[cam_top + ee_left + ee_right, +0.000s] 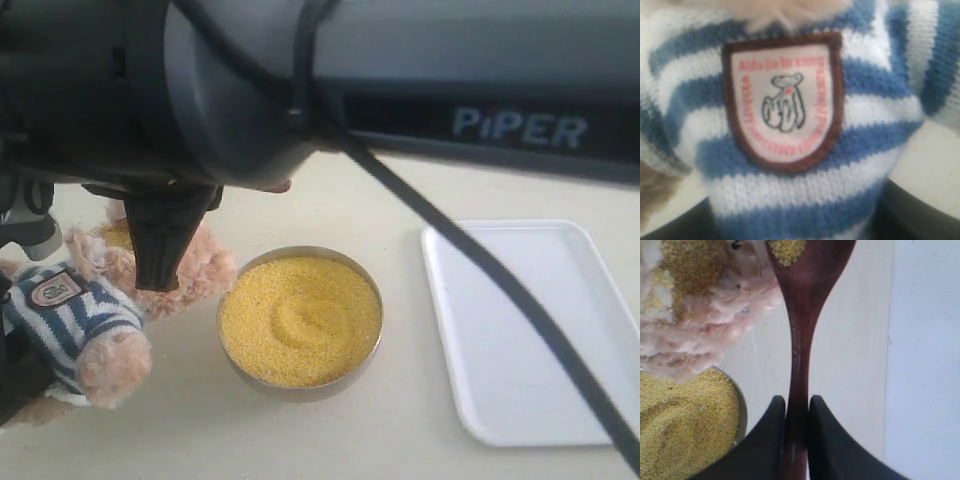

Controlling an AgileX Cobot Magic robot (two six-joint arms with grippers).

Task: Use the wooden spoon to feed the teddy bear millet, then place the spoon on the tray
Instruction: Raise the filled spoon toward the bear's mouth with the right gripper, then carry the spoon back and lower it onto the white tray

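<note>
The spoon [802,315], carrying some millet [787,250], is near the bear's [80,320] fur, its handle clamped by the right gripper [796,405]. The bowl [300,250] stands right of the bear, the tray [580,290] farther right. I cannot tell the left gripper's [790,220] state.

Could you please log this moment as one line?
right gripper: shut on spoon | spoon: carries millet, near bear | tray: no spoon yet

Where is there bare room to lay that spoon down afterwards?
The white rectangular plastic tray looks bare. Also free: the cream table between tray and shallow metal bowl, and below the bowl in the exterior view. Crowded: beside the bowl, where the fluffy striped-shirt teddy bear and right gripper are.
</note>
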